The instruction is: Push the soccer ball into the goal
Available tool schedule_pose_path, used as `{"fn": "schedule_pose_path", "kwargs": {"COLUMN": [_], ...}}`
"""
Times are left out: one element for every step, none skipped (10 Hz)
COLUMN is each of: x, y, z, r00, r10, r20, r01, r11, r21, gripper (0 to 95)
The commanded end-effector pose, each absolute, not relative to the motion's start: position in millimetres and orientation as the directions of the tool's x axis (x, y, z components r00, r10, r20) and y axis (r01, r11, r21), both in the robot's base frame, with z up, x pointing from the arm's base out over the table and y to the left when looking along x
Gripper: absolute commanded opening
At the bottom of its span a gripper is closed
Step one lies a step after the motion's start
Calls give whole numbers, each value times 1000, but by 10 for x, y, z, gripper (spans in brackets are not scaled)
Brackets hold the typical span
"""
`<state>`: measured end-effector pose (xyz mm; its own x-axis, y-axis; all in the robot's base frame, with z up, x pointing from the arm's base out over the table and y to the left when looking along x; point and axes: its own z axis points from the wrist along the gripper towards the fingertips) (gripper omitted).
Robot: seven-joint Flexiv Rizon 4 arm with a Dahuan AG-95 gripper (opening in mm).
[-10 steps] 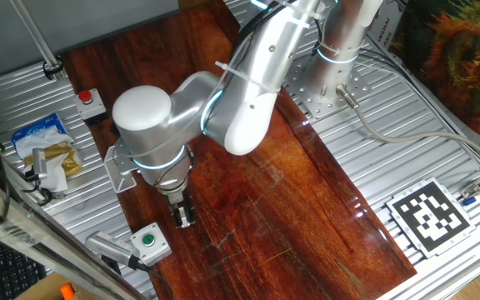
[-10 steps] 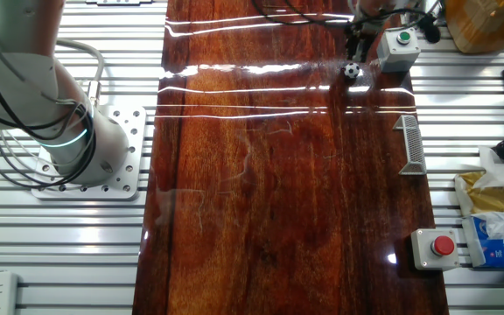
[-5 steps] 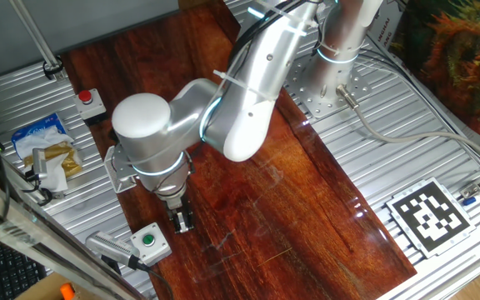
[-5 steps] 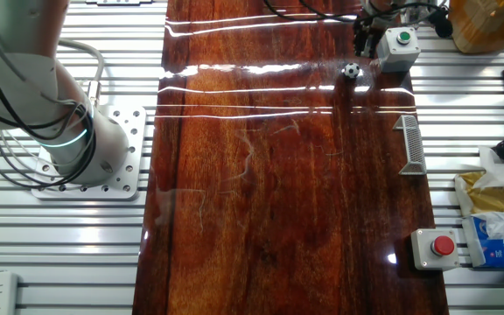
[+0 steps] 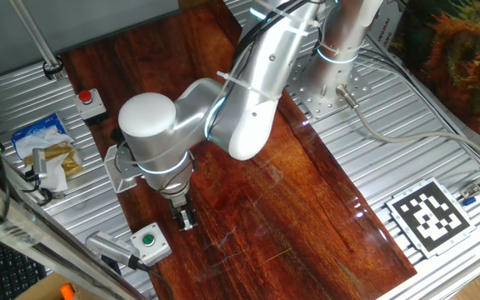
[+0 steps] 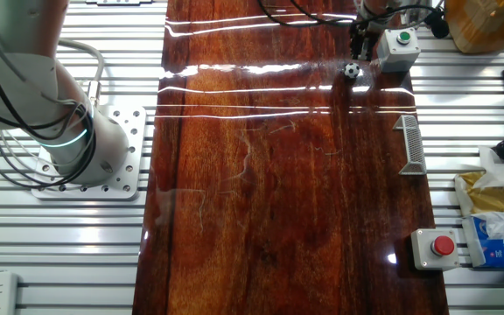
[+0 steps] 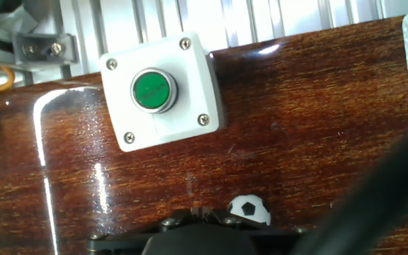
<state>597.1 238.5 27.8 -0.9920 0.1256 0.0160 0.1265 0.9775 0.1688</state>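
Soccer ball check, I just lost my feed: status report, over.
Gripper beside the green button box, shut. Soccer ball on the wood just off the fingers, not in the goal. Nothing between ball and goal.

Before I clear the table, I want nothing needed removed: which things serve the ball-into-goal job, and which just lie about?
Job: soccer ball; goal; gripper.

Lying about: green button box; red button box; marker tag; snack packets.
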Motion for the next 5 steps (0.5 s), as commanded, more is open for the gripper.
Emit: {"fn": "schedule_pose_path", "kwargs": {"x": [5973,5975,5977,5980,5981], "y": [2385,2376,2363,2346,2327], "z": [269,258,241,226,213], "r00": [-994,-996,-999,-1000,-1000], "r10": [108,83,52,12,-17], "r20": [12,8,3,-3,-7], "r01": [109,83,52,11,-17], "r11": [980,983,986,988,988], "r21": [168,166,161,156,153], "gripper": [0,0,0,0,0]}}
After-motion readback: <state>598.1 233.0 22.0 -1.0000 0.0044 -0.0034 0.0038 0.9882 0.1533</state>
